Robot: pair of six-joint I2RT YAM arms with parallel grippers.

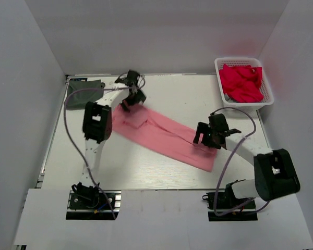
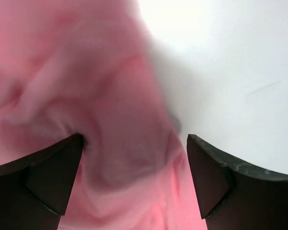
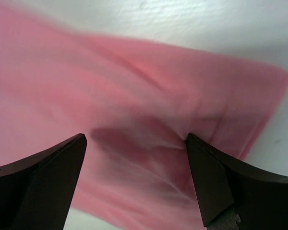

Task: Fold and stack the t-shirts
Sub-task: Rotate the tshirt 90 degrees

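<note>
Salmon-pink t-shirt (image 1: 161,136) lies as a diagonal band on the table (image 1: 135,171). Left gripper (image 1: 126,105) and right gripper (image 1: 202,139) sit over opposite ends, both jaws open.

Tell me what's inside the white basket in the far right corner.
Crumpled red cloth fills the basket. A small grey patch shows at its near left corner. Whatever lies beneath the cloth is covered.
</note>
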